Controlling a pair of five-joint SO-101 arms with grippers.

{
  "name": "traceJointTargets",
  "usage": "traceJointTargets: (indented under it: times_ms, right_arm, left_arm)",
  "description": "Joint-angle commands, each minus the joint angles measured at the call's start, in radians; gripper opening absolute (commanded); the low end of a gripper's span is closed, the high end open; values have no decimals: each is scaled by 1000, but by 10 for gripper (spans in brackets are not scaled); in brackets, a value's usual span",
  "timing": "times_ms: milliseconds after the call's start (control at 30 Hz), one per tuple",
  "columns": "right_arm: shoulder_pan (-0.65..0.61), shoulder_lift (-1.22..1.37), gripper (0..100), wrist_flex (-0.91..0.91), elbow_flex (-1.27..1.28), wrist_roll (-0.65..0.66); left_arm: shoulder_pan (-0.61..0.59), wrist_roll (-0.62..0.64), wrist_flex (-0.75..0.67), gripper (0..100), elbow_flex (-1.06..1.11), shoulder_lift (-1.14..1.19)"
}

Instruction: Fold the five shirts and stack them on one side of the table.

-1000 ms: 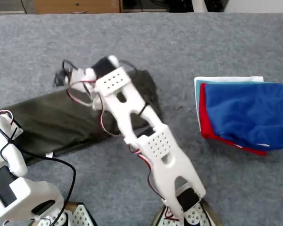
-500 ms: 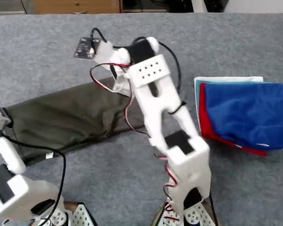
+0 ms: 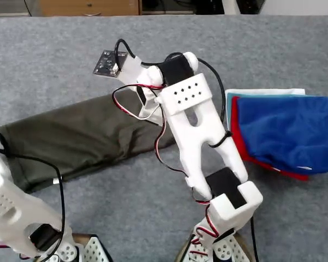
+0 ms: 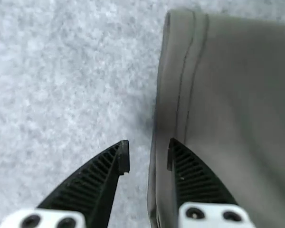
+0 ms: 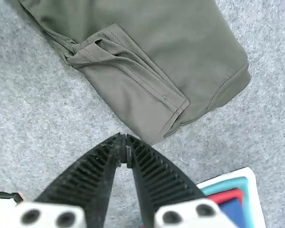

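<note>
1. Overhead, the olive shirt [image 3: 82, 139] lies as a long, partly folded strip from the table's [image 3: 44, 43] left edge toward its middle. The stack of folded shirts [image 3: 284, 131] sits at the right edge. The right arm [image 3: 191, 109] hangs over the strip's inner end.
2. Left wrist: the left gripper [image 4: 147, 154] is slightly parted and empty, straddling the shirt's hem.
3. Right wrist: the right gripper [image 5: 125, 142] is closed on nothing, just off the sleeve end. This looks like the last shirt's fold. Next, the left gripper should pinch the left end while the right one waits, shut.
</note>
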Motion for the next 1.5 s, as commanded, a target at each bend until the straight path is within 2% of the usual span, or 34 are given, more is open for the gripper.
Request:
traceJointTargets:
  times_ms: [0, 367, 633, 1000, 1267, 1467]
  right_arm:
    - [-5, -62, 3, 15, 2, -14]
    - [-39, -59, 3, 15, 2, -51]
    - [-39, -59, 3, 15, 2, -46]
    - [-36, -59, 3, 14, 2, -43]
    - [-35, -59, 3, 14, 2, -41]
    - [-35, -64, 3, 14, 2, -41]
  left_arm:
    - [44, -5, -55, 151, 69, 7]
    - [58, 51, -87, 151, 160, -191]
    - [61, 52, -100, 150, 207, -213]
    - [60, 92, -311, 148, 373, -177]
    - [52, 92, -313, 137, 377, -177]
    - [78, 92, -229, 35, 367, -156]
